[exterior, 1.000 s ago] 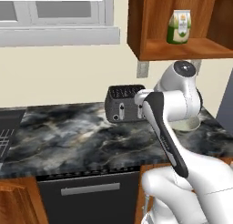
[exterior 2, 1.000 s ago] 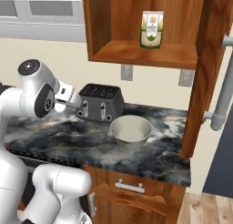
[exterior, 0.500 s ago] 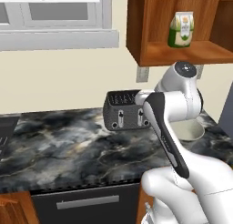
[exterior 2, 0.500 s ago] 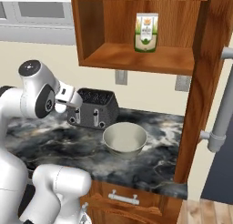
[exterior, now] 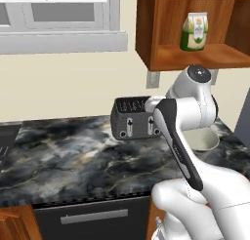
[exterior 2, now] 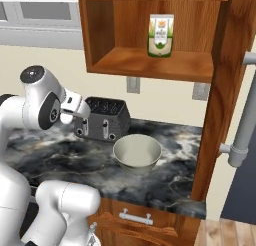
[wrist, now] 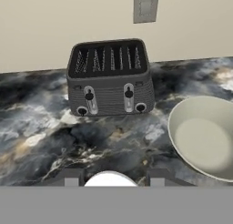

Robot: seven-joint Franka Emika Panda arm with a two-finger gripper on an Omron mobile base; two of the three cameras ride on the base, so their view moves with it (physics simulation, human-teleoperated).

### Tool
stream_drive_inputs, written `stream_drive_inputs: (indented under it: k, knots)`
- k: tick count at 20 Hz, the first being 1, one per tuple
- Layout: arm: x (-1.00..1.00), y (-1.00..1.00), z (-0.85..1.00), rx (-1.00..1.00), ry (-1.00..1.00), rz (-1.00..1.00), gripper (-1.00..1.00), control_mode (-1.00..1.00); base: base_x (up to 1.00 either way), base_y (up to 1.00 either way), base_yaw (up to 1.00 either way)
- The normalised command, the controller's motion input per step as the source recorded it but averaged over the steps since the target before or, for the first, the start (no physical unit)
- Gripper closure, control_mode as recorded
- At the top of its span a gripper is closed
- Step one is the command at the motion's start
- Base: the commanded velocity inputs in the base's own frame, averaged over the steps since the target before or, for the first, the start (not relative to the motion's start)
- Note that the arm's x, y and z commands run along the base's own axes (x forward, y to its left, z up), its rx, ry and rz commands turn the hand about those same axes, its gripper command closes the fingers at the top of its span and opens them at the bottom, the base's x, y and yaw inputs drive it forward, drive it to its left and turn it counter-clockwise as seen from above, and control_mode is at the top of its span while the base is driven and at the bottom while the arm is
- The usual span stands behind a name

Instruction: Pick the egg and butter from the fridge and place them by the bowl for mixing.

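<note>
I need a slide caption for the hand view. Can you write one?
Gripper holding the egg above the dark marble counter, facing the toaster, with the bowl at right.

1. The base has stopped at the dark marbled stone counter (exterior: pixel 73 156); both base views slid with it earlier, so the shift was the cameras', not the things'.
2. In the left base view, the dark slotted toaster (exterior: pixel 131 118) shifted slightly down and grew larger.
3. In the right base view, the round pale beige bowl (exterior 2: pixel 137 151) and green-and-cream carton (exterior 2: pixel 161 36) slip leftward.
</note>
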Motion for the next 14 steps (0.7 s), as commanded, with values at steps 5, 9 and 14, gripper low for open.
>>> stream_drive_inputs:
  k: [5, 9, 14]
  knots:
    - [0.0, 0.0, 0.0, 0.0, 0.0, 0.0, 1.0, 1.0, 0.0, 0.01, 0.0]
    - [0.27, 0.11, -0.13, -0.05, 0.02, -0.09, 1.0, -1.0, 0.03, 0.03, 0.0]
    - [0.56, 0.15, -0.29, -0.1, 0.06, -0.16, 1.0, -1.0, 0.0, 0.0, 0.0]
